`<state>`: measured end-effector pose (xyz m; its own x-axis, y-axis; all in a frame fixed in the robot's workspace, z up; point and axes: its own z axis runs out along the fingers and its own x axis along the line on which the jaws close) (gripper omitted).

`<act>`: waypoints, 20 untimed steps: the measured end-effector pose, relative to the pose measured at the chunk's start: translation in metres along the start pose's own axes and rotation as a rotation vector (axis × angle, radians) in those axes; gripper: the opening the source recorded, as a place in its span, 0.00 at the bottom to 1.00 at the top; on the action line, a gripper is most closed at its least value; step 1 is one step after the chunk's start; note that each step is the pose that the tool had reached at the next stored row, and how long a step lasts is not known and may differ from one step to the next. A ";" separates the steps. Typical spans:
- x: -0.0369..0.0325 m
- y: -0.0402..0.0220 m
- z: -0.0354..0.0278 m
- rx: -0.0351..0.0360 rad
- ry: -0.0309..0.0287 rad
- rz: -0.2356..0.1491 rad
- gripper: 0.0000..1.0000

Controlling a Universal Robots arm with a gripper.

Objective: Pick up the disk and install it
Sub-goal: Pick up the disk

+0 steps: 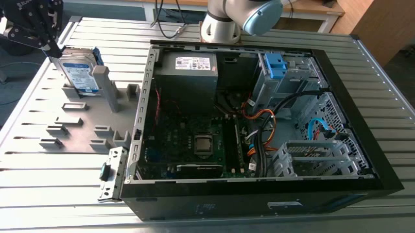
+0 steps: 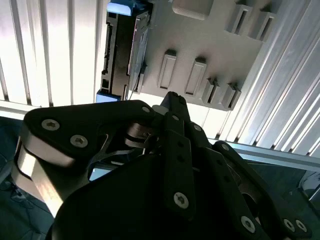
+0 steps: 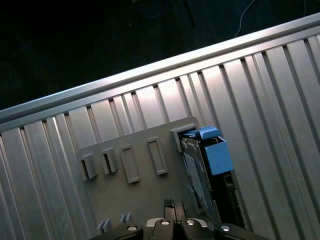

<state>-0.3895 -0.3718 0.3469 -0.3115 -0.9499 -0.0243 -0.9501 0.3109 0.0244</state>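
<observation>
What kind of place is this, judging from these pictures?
Likely a robotics lab bench for computer assembly: an open computer case lies on a ribbed metal table; a grey fixture plate holds the disk upright.

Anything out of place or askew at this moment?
Nothing stands out. The disk stands on edge in the grey holder, the gripper close above it; the open computer case lies on its side with its cables inside.

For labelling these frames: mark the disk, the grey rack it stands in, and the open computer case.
the disk (image 1: 81, 75): exterior view, on its white-and-blue label.
the grey rack (image 1: 77, 135): exterior view, on its bare base plate.
the computer case (image 1: 168, 200): exterior view, on its black near wall.
</observation>
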 end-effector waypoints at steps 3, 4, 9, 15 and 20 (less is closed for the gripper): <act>0.0000 0.0000 0.0000 -0.0012 0.0011 -0.048 0.11; 0.0000 0.0000 0.0000 -0.0016 0.0015 -0.065 0.11; 0.0000 0.0000 0.0001 -0.0031 0.0031 -0.128 0.11; 0.0000 0.0000 0.0001 -0.0053 0.0052 -0.216 0.11; 0.0000 0.0000 0.0002 -0.0062 0.0062 -0.253 0.11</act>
<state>-0.3895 -0.3718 0.3467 -0.0637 -0.9977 -0.0243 -0.9977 0.0631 0.0244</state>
